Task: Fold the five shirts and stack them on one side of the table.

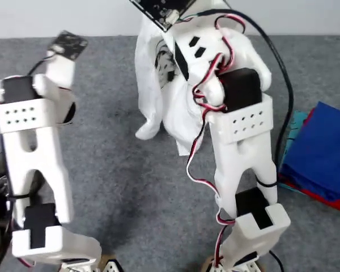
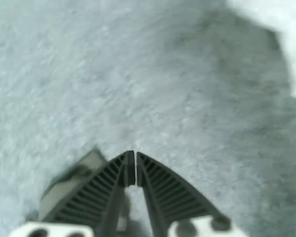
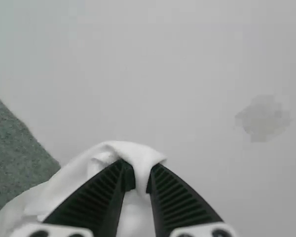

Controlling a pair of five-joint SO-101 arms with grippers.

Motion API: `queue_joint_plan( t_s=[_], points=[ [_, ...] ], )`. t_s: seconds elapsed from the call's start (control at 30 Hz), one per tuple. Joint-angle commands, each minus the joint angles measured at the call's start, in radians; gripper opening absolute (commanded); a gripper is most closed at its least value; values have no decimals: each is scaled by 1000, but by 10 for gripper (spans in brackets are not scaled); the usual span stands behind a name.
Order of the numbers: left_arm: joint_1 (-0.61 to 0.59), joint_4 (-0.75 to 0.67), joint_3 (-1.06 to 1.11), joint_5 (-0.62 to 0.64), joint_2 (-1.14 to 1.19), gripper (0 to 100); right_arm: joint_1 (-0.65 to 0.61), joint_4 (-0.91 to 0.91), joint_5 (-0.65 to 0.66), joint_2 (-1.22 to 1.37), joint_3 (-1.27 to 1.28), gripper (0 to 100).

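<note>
Got a bunched white shirt (image 1: 158,107) pinched tight in the right pincer (image 3: 140,180), up around 12 o'clock. Also got the left pincer (image 2: 136,168) squeezed closed over the grey tabletop (image 2: 138,74) around 10. Spotting a folded blue stack (image 1: 323,153) at 3 o'clock.

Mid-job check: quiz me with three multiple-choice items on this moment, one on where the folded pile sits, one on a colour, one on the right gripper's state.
1. Where on the table does the folded pile lie?
A. At the edge on the right arm's side
B. Under the left arm
C. At the far middle

2. What colour is the top shirt of that pile?
A. White
B. Green
C. Blue

3. What state is the right gripper in?
A. Open over bare table
B. Shut on the white shirt
C. Shut on nothing

Answers:
1. A, as the high view shows the pile beside the right arm.
2. C, since blue cloth covers the red and teal layers.
3. B, because its fingers pinch a white fold in the right wrist view.
</note>
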Motion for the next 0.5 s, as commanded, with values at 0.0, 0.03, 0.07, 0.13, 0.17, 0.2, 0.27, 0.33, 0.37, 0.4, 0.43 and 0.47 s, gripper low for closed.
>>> queue_joint_plan(
  t_s=[0.0, 0.03, 0.07, 0.13, 0.17, 0.2, 0.27, 0.33, 0.37, 0.4, 0.43, 0.47],
  points=[
    [87, 9, -38, 11, -6, 55, 31, 7, 8, -58, -2, 10],
    [110, 8, -38, 12, -6, 82, 33, 7, 8, -58, -2, 10],
    [133, 6, -38, 14, -6, 111, 33, 7, 8, -58, -2, 10],
    [180, 3, -38, 14, -6, 155, 35, 7, 8, -56, 0, 9],
    [203, 3, -36, 14, -5, 167, 36, 7, 8, -53, 0, 9],
    [224, 3, -35, 14, -3, 173, 39, 8, 8, -45, 0, 9],
    [273, -6, -10, 15, -3, 175, 65, 8, 8, -22, 0, 9],
    [315, -49, 42, 34, -3, 175, 91, 8, 8, 4, 0, 9],
    [327, -81, 70, 60, -3, 177, 110, 10, 8, 19, 0, 9],
    [339, -118, 102, 81, -3, 177, 130, 16, 8, 38, 0, 9],
    [351, -157, 134, 97, -3, 177, 148, 24, 6, 56, 0, 9],
    [362, -195, 166, 106, -3, 177, 163, 35, 6, 76, 0, 9]
  ],
)
